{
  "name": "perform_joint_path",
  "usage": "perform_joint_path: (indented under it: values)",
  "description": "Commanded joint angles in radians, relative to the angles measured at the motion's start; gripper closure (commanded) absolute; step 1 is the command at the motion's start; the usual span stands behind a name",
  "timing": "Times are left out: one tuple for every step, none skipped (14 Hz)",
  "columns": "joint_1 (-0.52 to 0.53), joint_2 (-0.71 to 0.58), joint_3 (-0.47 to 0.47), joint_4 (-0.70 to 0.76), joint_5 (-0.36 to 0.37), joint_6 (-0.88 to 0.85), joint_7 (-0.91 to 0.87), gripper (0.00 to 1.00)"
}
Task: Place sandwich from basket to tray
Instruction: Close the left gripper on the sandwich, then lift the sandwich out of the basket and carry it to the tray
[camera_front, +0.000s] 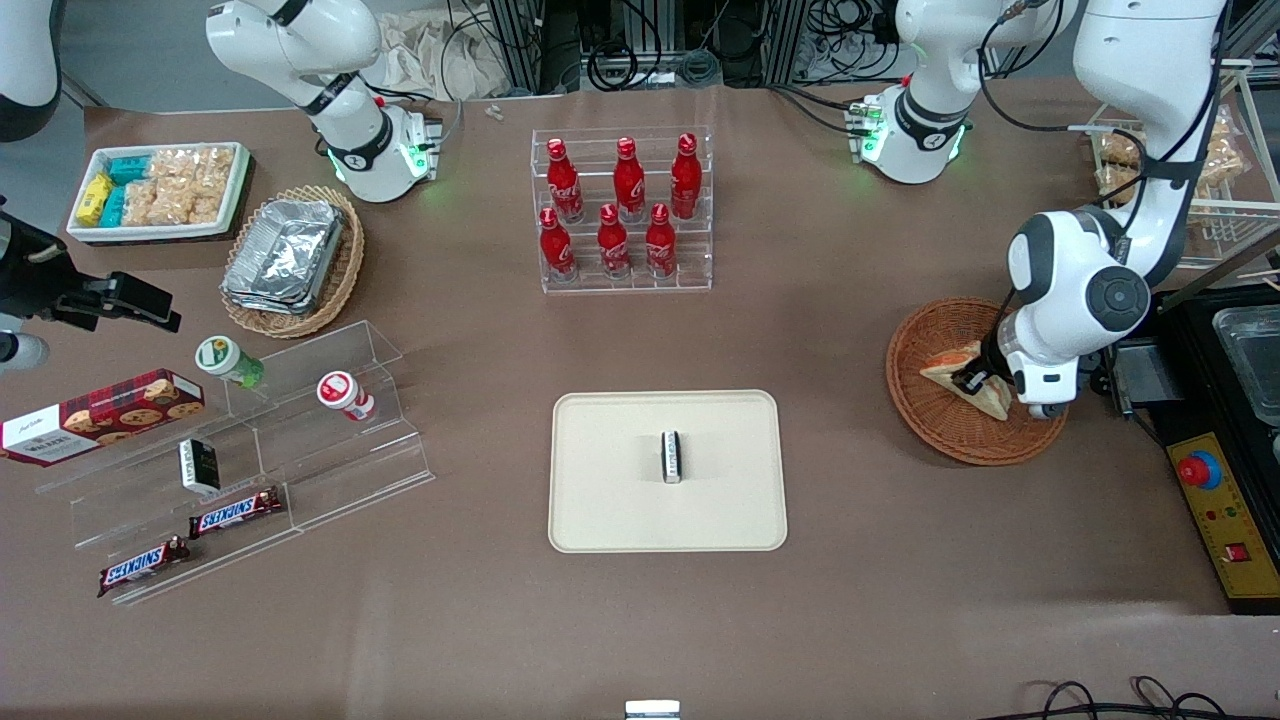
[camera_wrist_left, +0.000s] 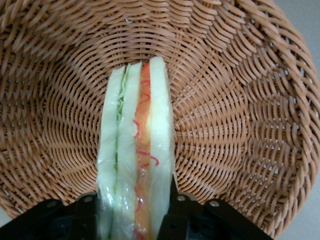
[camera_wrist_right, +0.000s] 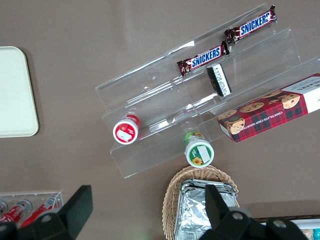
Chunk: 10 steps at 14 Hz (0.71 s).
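The sandwich (camera_front: 948, 362), a wedge of white bread with orange-red and green layers, stands on edge in the reddish-brown wicker basket (camera_front: 940, 432) toward the working arm's end of the table. My left gripper (camera_front: 973, 381) is down in the basket, shut on the sandwich. In the left wrist view the black fingers (camera_wrist_left: 175, 210) press both bread faces of the sandwich (camera_wrist_left: 135, 145), with the basket's weave (camera_wrist_left: 240, 125) all around it. The cream tray (camera_front: 600, 500) lies mid-table, nearer the front camera than the bottle rack, with a small black-and-white packet (camera_front: 672, 456) on it.
A clear rack of red bottles (camera_front: 625, 210) stands farther from the camera than the tray. A black control box with a red button (camera_front: 1215, 510) sits beside the basket. Toward the parked arm's end are an acrylic snack shelf (camera_front: 300, 440), a foil-container basket (camera_front: 290, 260) and a white snack tray (camera_front: 160, 190).
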Motion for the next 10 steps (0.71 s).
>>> perform_joint_path:
  values:
    - [-0.001, -0.047, -0.002, -0.005, 0.003, -0.016, -0.019, 1.0]
    - [-0.004, -0.076, -0.002, 0.004, 0.008, -0.05, -0.005, 1.0]
    - [-0.007, -0.115, -0.005, 0.016, 0.014, -0.102, 0.035, 1.0]
    - [-0.012, -0.145, -0.01, 0.039, 0.014, -0.157, 0.096, 1.0]
    - [-0.012, -0.17, -0.012, 0.073, 0.017, -0.221, 0.146, 1.0]
    - [-0.012, -0.187, -0.012, 0.116, 0.017, -0.29, 0.205, 1.0]
    - [-0.012, -0.193, -0.016, 0.175, 0.014, -0.37, 0.269, 1.0]
    - [-0.012, -0.192, -0.027, 0.24, 0.017, -0.454, 0.339, 1.0]
    - [-0.012, -0.192, -0.042, 0.294, 0.017, -0.525, 0.396, 1.0]
    - [-0.012, -0.192, -0.057, 0.338, 0.017, -0.576, 0.435, 1.0]
